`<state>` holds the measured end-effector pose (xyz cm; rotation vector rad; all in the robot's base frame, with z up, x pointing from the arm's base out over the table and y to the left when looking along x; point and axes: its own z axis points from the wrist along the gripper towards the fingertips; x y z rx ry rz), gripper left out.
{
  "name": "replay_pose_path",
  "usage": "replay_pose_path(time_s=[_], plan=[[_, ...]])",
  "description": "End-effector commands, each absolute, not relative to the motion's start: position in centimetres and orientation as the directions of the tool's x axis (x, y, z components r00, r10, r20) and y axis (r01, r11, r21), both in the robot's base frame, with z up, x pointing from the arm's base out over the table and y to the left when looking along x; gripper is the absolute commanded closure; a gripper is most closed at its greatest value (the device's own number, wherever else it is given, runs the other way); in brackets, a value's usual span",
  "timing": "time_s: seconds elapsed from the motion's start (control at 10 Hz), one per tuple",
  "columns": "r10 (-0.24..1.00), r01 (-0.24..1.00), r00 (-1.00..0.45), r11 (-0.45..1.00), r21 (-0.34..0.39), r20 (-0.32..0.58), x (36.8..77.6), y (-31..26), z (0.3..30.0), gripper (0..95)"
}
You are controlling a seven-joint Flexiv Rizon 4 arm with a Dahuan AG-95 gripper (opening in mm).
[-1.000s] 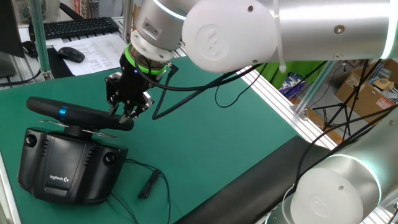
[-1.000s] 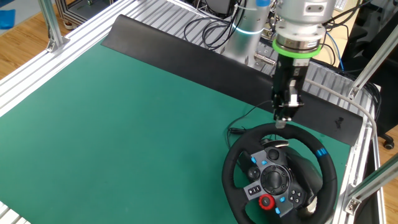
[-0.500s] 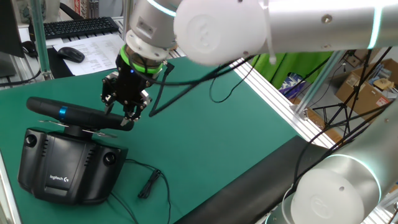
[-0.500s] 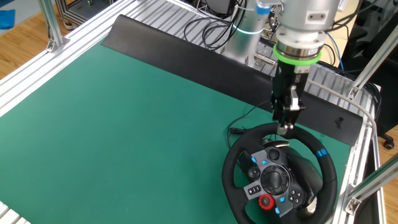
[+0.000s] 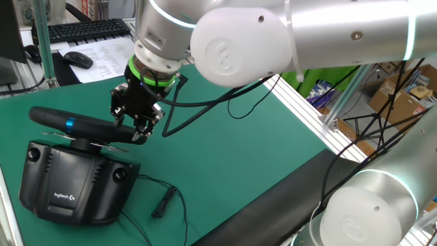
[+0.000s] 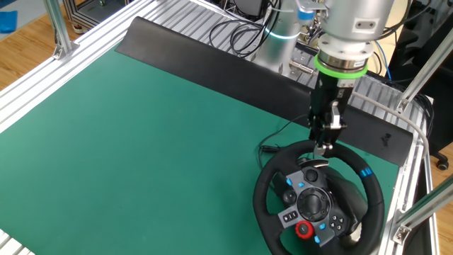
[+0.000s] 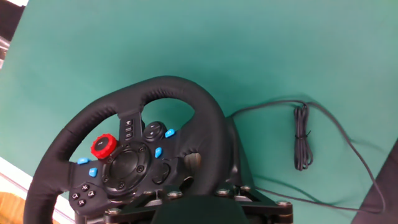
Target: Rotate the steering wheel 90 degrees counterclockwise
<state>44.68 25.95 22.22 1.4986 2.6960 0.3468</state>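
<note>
The steering wheel is a black round rim with a small blue stripe and black spokes, on a black Logitech base. It shows edge-on in one fixed view and fills the lower left of the hand view. My gripper has come down on the far part of the rim, also seen in the other fixed view. Its jaws stand spread, one on each side of the rim, wider than before. In the hand view the rim runs down under the gripper, and the fingertips are hidden.
A black cable with a bundled end lies on the green mat beside the base. A black strip and aluminium frame rails border the mat. A keyboard and mouse sit beyond the far edge.
My gripper has moved a little down and sideways onto the wheel's rim. The wheel has not turned; its blue stripe stays in the same place.
</note>
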Motion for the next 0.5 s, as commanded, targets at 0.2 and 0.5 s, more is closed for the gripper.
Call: replay_pose_path(time_s=[0.2,0.5], plan=[[0.83,0.821,-0.553,0.529,0.216,0.068,44.81,25.93,21.81,95.0],[0.821,0.808,-0.569,0.547,0.22,0.047,44.99,25.88,21.3,95.0]])
